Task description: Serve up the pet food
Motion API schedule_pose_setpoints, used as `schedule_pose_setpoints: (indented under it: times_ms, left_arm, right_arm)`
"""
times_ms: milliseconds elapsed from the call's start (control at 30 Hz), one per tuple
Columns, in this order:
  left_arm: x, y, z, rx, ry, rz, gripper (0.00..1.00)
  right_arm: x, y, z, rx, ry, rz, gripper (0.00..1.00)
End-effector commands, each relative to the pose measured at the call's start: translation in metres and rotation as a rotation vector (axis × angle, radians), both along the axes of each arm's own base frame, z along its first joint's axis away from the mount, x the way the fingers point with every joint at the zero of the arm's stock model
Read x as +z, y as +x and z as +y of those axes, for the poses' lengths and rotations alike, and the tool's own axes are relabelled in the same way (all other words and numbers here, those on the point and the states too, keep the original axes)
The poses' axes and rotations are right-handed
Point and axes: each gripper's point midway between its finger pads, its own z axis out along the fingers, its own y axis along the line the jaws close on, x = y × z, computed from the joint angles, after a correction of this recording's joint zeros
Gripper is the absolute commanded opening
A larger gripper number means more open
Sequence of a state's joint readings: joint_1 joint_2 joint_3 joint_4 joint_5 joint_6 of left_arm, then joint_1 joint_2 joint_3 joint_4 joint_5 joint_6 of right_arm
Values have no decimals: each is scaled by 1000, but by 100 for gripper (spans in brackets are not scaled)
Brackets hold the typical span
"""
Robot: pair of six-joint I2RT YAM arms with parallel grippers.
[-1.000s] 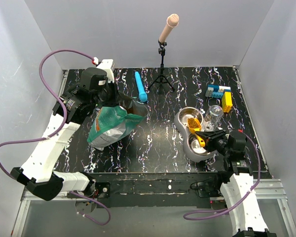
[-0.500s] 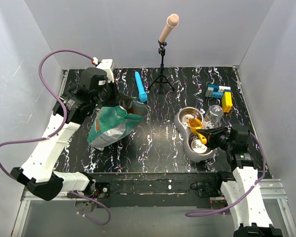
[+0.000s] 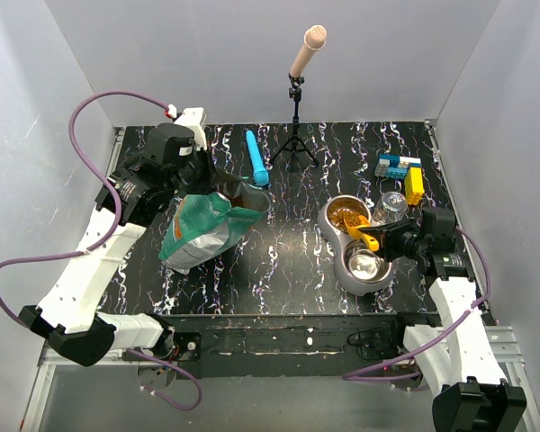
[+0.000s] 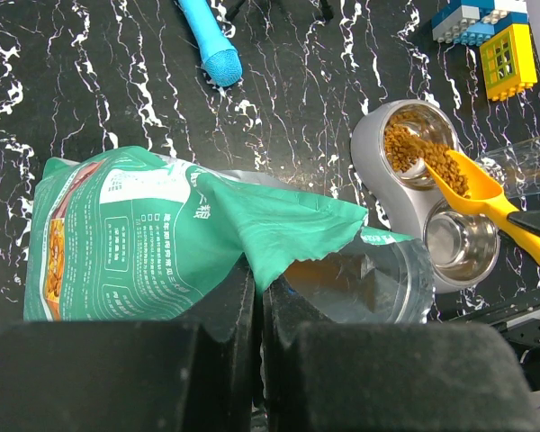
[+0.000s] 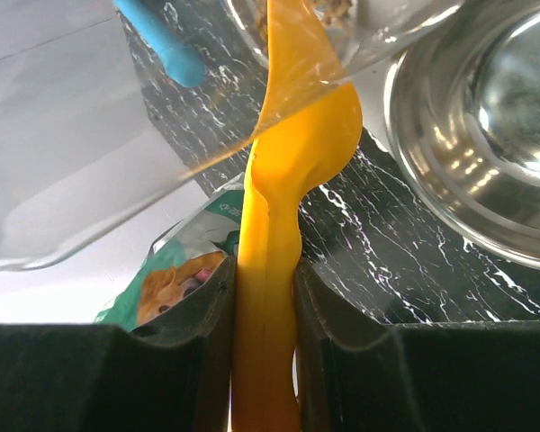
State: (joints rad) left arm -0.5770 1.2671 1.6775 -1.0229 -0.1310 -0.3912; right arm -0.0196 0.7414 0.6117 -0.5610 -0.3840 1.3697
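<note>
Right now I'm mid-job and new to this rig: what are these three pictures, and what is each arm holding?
Two robot arms are bolted at the near edge of the table. The wide picture looks down from above and behind them; the other two come from a camera on each wrist. The left gripper is shut on the edge of the green pet food bag. The right gripper clamps the handle of a yellow scoop, loaded with kibble, at the far half of the double bowl; the near half is empty. Also on the table: a clear cup, a blue stick, a small tripod, toy bricks.
</note>
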Motion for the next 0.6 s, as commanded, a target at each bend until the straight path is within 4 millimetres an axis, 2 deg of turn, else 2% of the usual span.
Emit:
schedule_pose_setpoints:
  times_ms: [0,433,567]
  left_arm:
    - [73,-2,2,11,-158,-215,0]
    - [74,-1,1,13,-163,-218,0]
    - [74,-1,0,13,-163,-218,0]
  right_arm:
    - [25,8,-1,9,-8,-47,1]
    - [21,5,0,28,-34,100,1]
    - [29,7,0,35,-49,101,1]
